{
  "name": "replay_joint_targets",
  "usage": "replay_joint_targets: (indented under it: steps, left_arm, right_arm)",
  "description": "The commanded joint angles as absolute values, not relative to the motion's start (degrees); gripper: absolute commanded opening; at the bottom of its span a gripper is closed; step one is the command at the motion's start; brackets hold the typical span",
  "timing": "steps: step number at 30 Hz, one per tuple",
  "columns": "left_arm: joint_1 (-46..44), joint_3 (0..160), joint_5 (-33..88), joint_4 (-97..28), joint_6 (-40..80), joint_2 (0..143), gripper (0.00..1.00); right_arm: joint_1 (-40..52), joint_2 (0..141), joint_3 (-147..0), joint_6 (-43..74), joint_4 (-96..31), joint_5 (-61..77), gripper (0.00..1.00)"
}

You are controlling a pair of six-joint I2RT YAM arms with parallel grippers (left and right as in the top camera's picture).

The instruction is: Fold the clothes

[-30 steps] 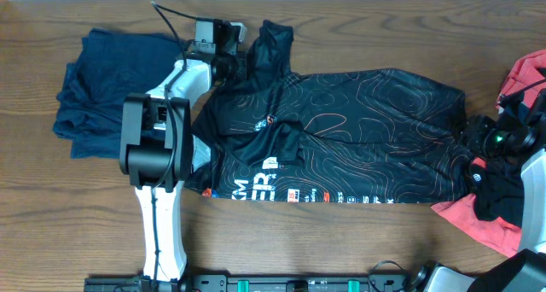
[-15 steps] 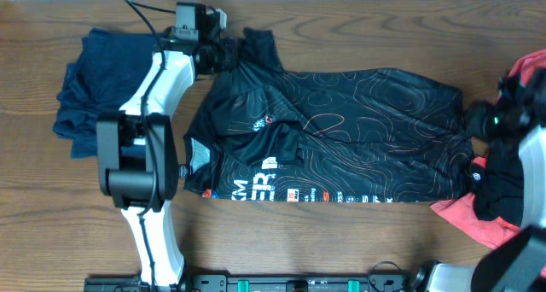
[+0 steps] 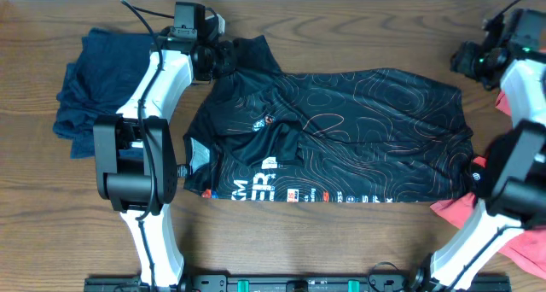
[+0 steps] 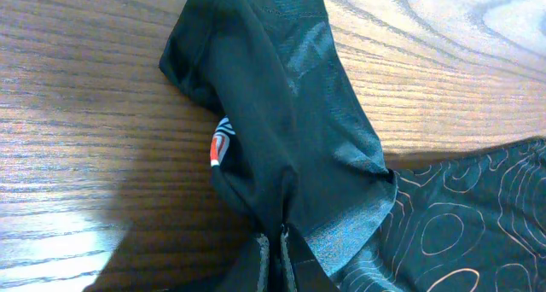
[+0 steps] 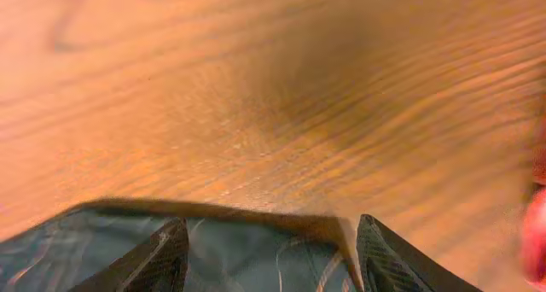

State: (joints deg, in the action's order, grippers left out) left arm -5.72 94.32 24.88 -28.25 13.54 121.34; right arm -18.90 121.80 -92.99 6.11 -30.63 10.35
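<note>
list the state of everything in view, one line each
black jersey, spread out on the table, far sleeve pinched
left gripper, shut on the black jersey's far sleeve
right gripper, open, empty, over bare table
navy garment, loosely bunched, apart from both grippers
coral-red garment, crumpled, partly hidden under the right arm

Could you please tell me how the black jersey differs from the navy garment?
The jersey has orange lines; the navy garment is plain. The jersey lies spread out; the navy garment is bunched. The left gripper pinches the jersey, not the navy garment. Both lie on the table.
</note>
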Motion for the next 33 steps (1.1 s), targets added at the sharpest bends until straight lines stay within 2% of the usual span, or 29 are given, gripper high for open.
replay_joint_targets:
  steps: [1,10,17,18,20,24,33]
  left_arm:
    - [-5.58,94.56,24.4,-28.71,13.85,121.51,0.06]
    - [-5.58,94.24,23.07,-29.8,13.8,121.51,0.06]
    - [-5.58,94.24,23.07,-29.78,13.8,121.51,0.06]
    - [-5.58,94.24,23.07,-29.78,13.8,121.51,0.06]
    - [-5.58,94.24,23.07,-29.76,13.82,121.51,0.06]
    - [-5.58,94.24,23.09,-29.78,13.8,121.51,0.06]
    - [-5.54,94.26,25.67,-30.11,13.61,120.27,0.06]
  right_arm:
    - [-16.88,126.87,-93.82,7.7,-29.21,12.78,0.63]
    - [-14.94,130.85,-93.84,7.66,-32.62,13.98,0.63]
    - [-15.49,130.82,-93.86,7.64,-37.28,12.19,0.58]
    - [-15.59,130.82,-93.86,7.66,-37.28,12.21,0.55]
    - [-15.75,130.82,-93.86,7.66,-37.23,12.21,0.41]
    - [-15.79,130.8,-94.02,7.66,-37.08,12.21,0.01]
    - [-15.94,127.72,-96.29,9.39,-39.38,7.66,0.01]
